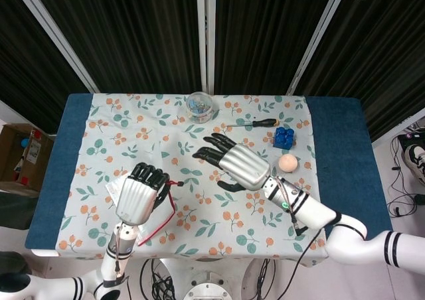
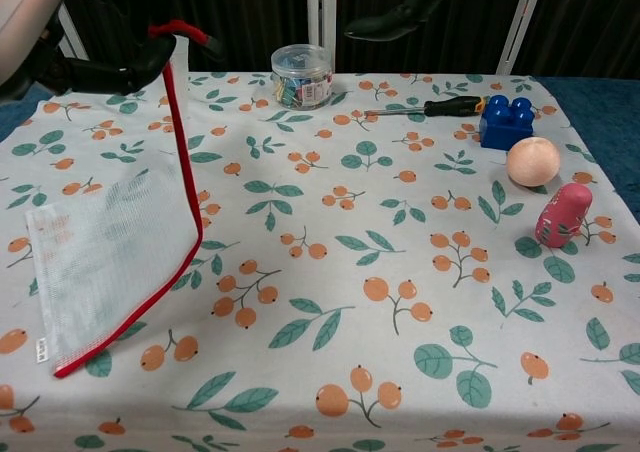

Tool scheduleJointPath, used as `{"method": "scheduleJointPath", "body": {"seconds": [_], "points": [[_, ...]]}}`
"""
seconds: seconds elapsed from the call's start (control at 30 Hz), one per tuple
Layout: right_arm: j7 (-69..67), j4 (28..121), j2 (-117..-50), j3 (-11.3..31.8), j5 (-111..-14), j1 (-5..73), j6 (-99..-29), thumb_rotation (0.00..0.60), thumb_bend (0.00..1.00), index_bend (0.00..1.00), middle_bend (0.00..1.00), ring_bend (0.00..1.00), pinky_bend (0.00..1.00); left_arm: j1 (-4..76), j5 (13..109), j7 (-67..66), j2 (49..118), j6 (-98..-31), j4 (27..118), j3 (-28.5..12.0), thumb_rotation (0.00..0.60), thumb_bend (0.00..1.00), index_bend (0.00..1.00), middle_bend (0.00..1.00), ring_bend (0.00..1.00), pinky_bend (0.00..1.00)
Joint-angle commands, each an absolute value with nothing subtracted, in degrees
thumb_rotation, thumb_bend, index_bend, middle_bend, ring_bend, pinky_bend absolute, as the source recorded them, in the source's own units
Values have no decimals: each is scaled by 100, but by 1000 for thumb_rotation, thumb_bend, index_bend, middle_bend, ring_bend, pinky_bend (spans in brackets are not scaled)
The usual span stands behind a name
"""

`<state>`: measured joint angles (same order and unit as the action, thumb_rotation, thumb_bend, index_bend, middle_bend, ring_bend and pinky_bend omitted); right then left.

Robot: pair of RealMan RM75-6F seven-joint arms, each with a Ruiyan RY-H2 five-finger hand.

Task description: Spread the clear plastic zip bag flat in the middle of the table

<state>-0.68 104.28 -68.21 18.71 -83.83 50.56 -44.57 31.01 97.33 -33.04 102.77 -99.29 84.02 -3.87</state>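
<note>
The clear zip bag (image 2: 110,257) with a red zip edge (image 2: 185,182) hangs from my left hand (image 2: 90,70) at the table's left. Its lower end rests on the cloth. From above, my left hand (image 1: 136,197) covers most of the bag; only a pale corner (image 1: 113,188) and the red edge (image 1: 161,215) show. The fingers pinch the red zip end, raised off the table. My right hand (image 1: 236,164) hovers over the middle of the table with fingers spread and nothing in it. The chest view shows only its dark fingertips (image 2: 385,24) at the top.
A clear jar of clips (image 2: 301,74) stands at the back centre. A screwdriver (image 2: 440,106), a blue brick (image 2: 511,120), a peach ball (image 2: 532,160) and a pink doll (image 2: 562,215) lie on the right side of the floral tablecloth (image 2: 400,302).
</note>
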Motion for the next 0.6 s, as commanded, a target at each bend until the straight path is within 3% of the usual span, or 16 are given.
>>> {"method": "scheduleJointPath", "body": {"seconds": [0.03, 0.37, 0.6], "points": [[71, 10199, -7171, 1997, -8126, 5443, -4197, 600, 241, 194, 161, 0, 0, 2993, 9914, -3416, 10278, -10003, 8518, -359, 600, 487, 757, 662, 545, 483], [-108, 9328, -8050, 2107, -7706, 6306, -3745, 600, 272, 283, 165, 0, 0, 2785, 10166, -3436, 10313, -9935, 8604, -399, 600, 487, 762, 704, 591, 510], [-479, 9051, -8312, 2037, -7723, 6543, -3652, 600, 290, 350, 182, 0, 0, 2690, 10225, -3403, 10287, -9862, 8621, -501, 600, 486, 762, 703, 591, 509]]}}
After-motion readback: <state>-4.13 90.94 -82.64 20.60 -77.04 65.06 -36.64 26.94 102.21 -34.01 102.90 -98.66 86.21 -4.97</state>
